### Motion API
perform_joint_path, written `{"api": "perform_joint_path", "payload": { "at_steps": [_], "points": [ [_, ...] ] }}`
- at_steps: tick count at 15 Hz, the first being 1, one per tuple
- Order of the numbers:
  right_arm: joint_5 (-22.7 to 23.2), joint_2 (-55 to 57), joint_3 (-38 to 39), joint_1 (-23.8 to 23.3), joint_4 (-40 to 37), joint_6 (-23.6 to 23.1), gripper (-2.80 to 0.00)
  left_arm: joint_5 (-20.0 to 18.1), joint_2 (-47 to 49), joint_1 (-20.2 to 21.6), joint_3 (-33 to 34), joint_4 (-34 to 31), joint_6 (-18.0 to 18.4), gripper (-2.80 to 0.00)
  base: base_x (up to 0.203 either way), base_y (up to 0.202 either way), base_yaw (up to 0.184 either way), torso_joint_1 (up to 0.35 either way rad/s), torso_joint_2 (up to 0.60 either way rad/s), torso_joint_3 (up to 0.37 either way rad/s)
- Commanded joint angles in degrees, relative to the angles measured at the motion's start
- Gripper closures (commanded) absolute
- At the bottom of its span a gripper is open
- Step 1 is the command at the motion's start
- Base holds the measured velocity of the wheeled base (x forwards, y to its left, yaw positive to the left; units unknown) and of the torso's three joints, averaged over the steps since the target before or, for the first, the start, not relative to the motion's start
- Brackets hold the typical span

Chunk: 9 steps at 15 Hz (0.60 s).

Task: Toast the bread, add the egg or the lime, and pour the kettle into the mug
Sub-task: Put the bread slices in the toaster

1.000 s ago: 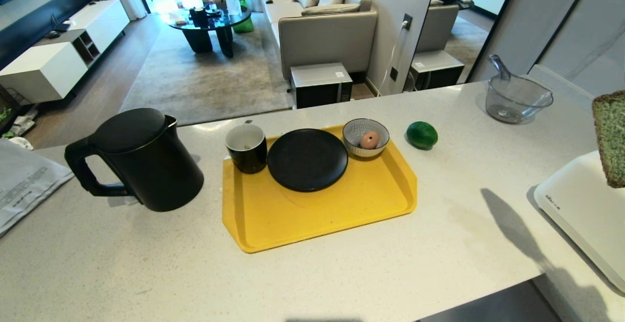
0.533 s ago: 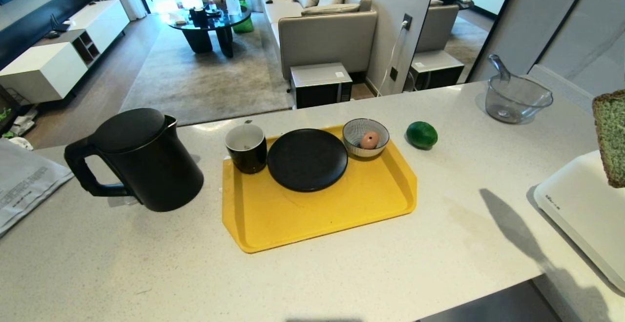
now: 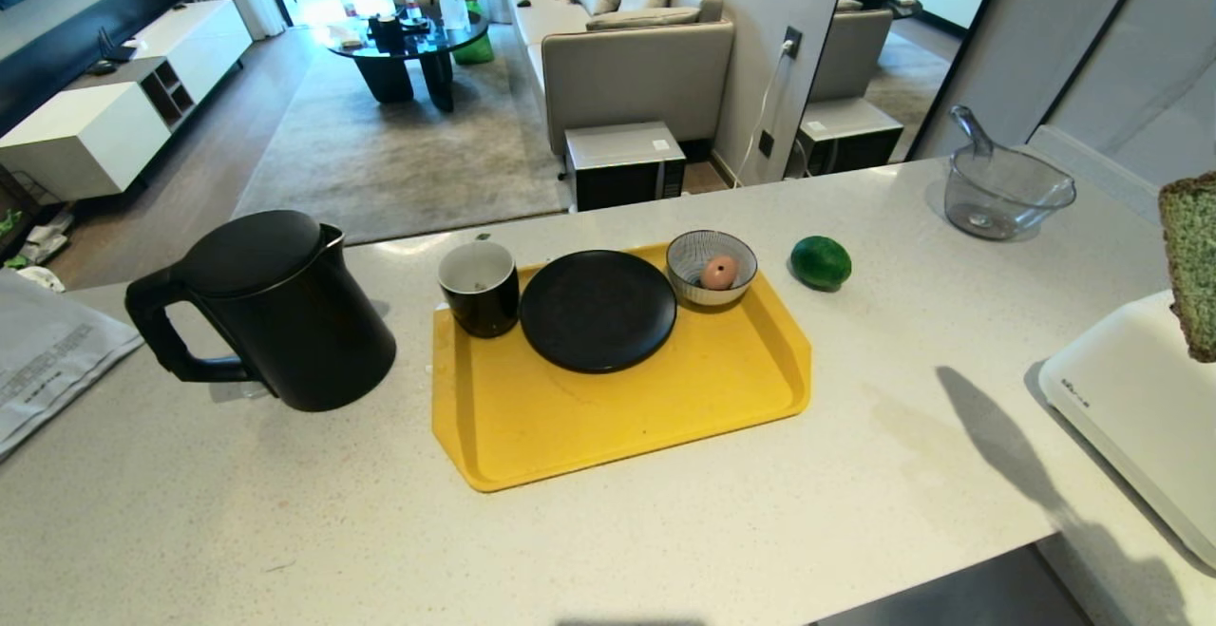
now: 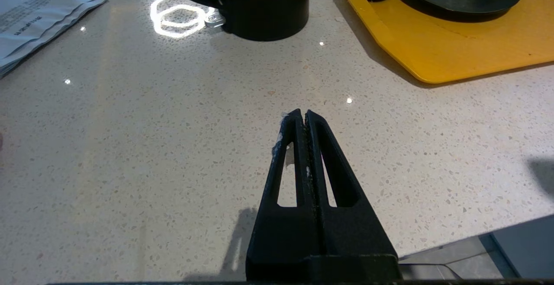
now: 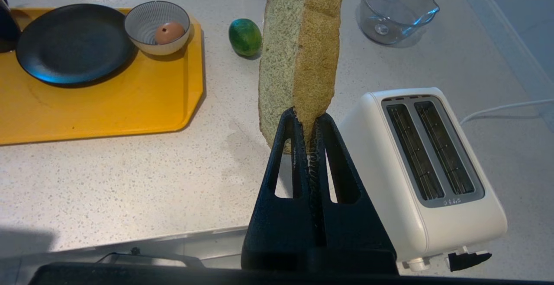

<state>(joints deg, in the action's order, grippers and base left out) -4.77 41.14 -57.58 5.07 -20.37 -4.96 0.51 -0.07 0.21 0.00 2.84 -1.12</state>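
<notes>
My right gripper (image 5: 306, 116) is shut on the crust edge of the pale green bread (image 5: 298, 51), which hangs upright in the air beside the white toaster (image 5: 428, 164). The bread (image 3: 1192, 265) shows at the head view's right edge, above the toaster (image 3: 1130, 398). The black kettle (image 3: 275, 308) stands on the counter left of the yellow tray (image 3: 617, 417). On the tray are the black mug (image 3: 480, 289), a black plate (image 3: 597, 311) and a striped bowl (image 3: 712, 268) holding the egg (image 3: 719, 272). The lime (image 3: 821, 262) lies just right of the tray. My left gripper (image 4: 301, 114) is shut and empty over bare counter.
A clear glass jug (image 3: 1007, 189) stands at the counter's back right. A folded paper (image 3: 47, 350) lies at the far left. The counter's front edge (image 3: 855, 597) runs close below the tray, and the toaster's cord (image 5: 502, 107) trails off behind it.
The bread has shifted very slightly to the right at the head view's edge. Everything else is as before.
</notes>
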Motion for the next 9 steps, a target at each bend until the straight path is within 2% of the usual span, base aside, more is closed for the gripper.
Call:
{"api": "perform_joint_path", "payload": {
  "at_steps": [1,4,9],
  "points": [
    [-0.07,0.08,-0.17,0.03,-0.11,-0.05,0.00,0.02,-0.10,-0.02,0.88,0.06,-0.04,0.00,0.000,0.000,0.000,0.000,0.00,0.000],
    [-0.07,0.08,-0.26,0.03,-0.11,-0.32,0.00,0.02,-0.10,-0.02,0.88,0.06,-0.02,0.00,0.000,0.000,0.000,0.000,0.00,0.000],
    [-0.07,-0.19,-0.17,0.03,-0.20,-0.40,0.00,0.02,-0.10,0.05,0.88,0.06,-0.02,0.00,0.000,0.000,0.000,0.166,-0.31,-0.144]
  ]
}}
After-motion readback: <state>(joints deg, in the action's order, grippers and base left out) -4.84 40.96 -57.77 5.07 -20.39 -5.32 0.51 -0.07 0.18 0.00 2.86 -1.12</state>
